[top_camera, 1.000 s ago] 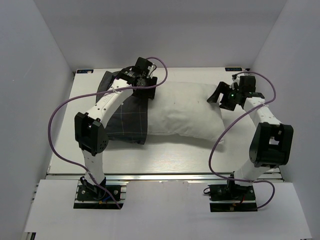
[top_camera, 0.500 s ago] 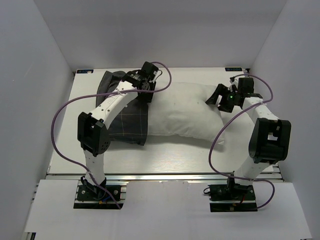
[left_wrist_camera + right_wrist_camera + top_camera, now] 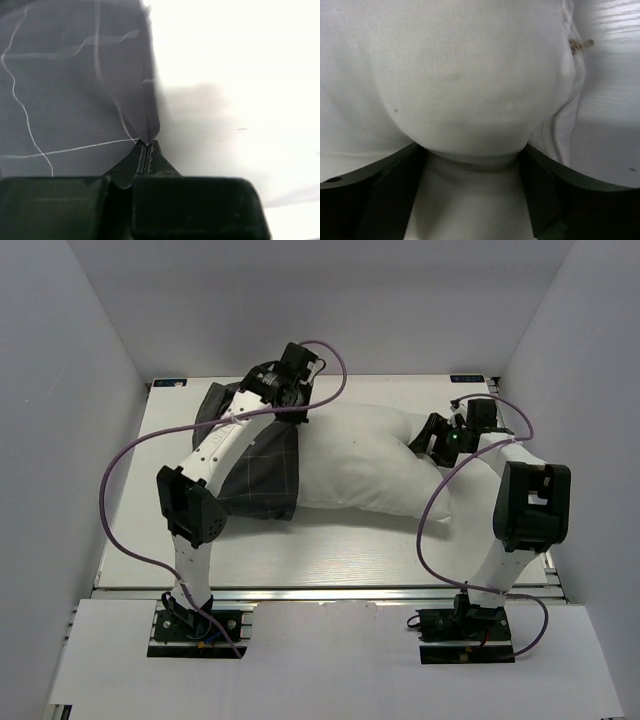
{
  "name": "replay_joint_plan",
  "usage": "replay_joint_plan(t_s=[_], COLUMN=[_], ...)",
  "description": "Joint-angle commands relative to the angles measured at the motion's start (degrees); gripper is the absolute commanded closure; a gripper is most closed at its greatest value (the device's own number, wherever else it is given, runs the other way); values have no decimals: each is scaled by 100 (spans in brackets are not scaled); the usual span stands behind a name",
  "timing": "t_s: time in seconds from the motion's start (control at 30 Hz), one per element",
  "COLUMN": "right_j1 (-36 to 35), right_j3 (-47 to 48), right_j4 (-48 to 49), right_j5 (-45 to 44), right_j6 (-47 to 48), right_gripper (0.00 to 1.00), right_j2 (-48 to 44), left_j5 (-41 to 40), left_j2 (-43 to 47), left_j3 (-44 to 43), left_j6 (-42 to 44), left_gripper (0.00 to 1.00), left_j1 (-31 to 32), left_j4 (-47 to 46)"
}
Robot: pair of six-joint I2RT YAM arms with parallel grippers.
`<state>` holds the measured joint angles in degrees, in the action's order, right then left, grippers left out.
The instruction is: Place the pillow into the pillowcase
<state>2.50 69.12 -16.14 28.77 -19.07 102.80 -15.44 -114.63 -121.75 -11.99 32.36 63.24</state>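
Note:
The off-white pillow lies across the middle of the table, its left end inside the dark grid-patterned pillowcase. My left gripper is at the case's far opening edge, over the pillow's top left. In the left wrist view the left gripper is shut on the pillowcase hem, with the pillow to its right. My right gripper presses into the pillow's right end. In the right wrist view the right gripper stands wide, and the pillow bulges between and over both fingers.
The white table is boxed in by white walls on the left, back and right. Purple cables loop from both arms. The arm bases stand on a rail at the near edge.
My left gripper has closed onto the pillowcase hem. The right gripper has pushed left into the pillow's right end, and its jaws have begun to narrow.

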Motion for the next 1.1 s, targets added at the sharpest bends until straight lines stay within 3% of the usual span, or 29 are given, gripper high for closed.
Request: replay_joint_plan(t_s=[0.0, 0.03, 0.07, 0.1, 0.13, 0.17, 0.3, 0.37, 0.47, 0.6, 0.73, 0.93, 1.07], right_j1=[-241, -241, -442, -452, -461, -461, -452, -452, -452, -452, -452, -863, -2030], right_j3=[110, 136, 154, 189, 250, 294, 628, 803, 1147, 2347, 3719, 5935, 5747], right_j4=[5, 110, 224, 434, 576, 708, 1392, 2201, 3063, 3521, 3504, 3110, 2108], right_j5=[311, 496, 898, 1093, 1339, 1724, 2281, 2352, 2247, 1931, 1544, 1289, 631], right_j6=[-87, -149, -298, -412, -535, -806, -1264, -1484, -2064, -2575, -2549, -2173, -566], right_gripper=[24, 34, 58, 71, 91, 98, 100, 100, 100, 100, 100, 100, 100], right_j2=[345, 380, 407, 459, 460, 442, -240, -619, -1191, -1438, -1263, -770, -1086], left_j5=[1302, 1516, 1796, 2104, 2211, 2290, 2730, 3116, 3731, 4329, 4603, 4594, 4761], left_j2=[-33, -68, -155, -191, -235, -279, -463, -525, -596, -666, -841, -641, 26], left_j3=[-603, -691, -718, -727, -718, -709, -902, -1156, -1281, -1447, -1781, -1713, -748], left_j6=[-347, -452, -628, -708, -839, -884, -1182, -1506, -2253, -3509, -5186, -6306, -6377], left_gripper=[100, 100, 100, 100, 100, 100, 100, 100, 100, 100, 100, 100, 100], left_j1=[-2, -2, -2, -10, -2, -10, -150, -256, -458, -511, -511, -511, -546], left_j4=[-276, -373, -444, -584, -646, -690, -1084, -1348, -2296, -4655, -6558, -8230, -8732])
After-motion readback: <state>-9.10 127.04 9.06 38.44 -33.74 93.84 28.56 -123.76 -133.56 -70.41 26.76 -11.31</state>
